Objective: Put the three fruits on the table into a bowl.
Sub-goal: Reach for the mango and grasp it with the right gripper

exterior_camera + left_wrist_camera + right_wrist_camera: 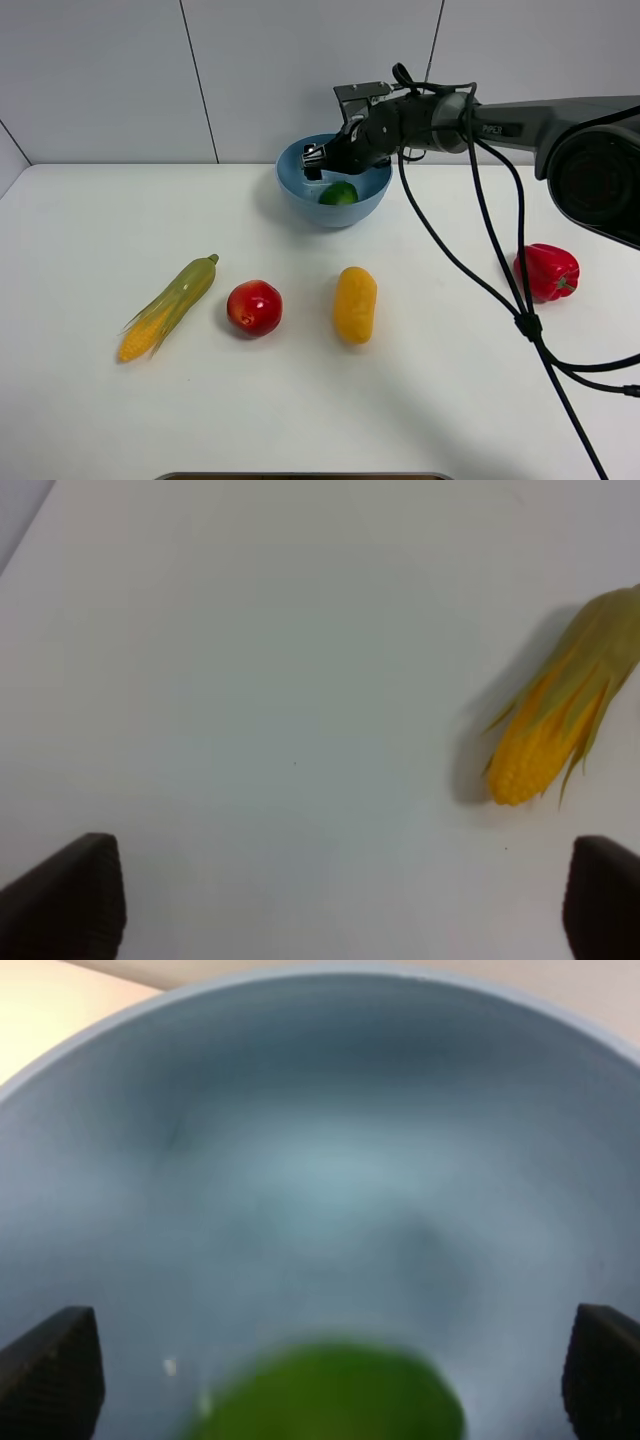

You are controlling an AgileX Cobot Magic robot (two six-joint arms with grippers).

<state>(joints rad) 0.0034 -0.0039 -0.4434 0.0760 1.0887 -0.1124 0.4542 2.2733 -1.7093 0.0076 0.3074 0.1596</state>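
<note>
Against the far edge of the table (100, 220), about midway along it, stands the light-blue bowl (303, 203). The green lime (338, 194) lies inside it, on the side towards the front edge. Over the bowl hangs the right gripper (328, 165), reaching in from the right-hand side and pointing down into the bowl. Its wrist camera shows the two black fingers (50, 1372) spread wide, one at each side of the bowl's inner wall. The lime, blurred, lies low between them and touches neither, so nothing is held.

Nearer the front edge, the other two fruits lie on the bare table. The red apple-like fruit (254, 307) is left of the middle and the oblong yellow-orange mango (355, 304) is to its right; they are apart from each other and well apart from the bowl. Left of the apple-like fruit lies the corn cob (170, 306), slanted, with its green husk end towards the far edge and its yellow kernels towards the front-left corner. A red bell pepper (546, 271) sits near the right edge.

The left gripper (340, 905) does not show in the high view. Its own camera shows it over bare table, fingers (65, 900) set wide with nothing between them, and the kernel end of the corn cob close by.
</note>
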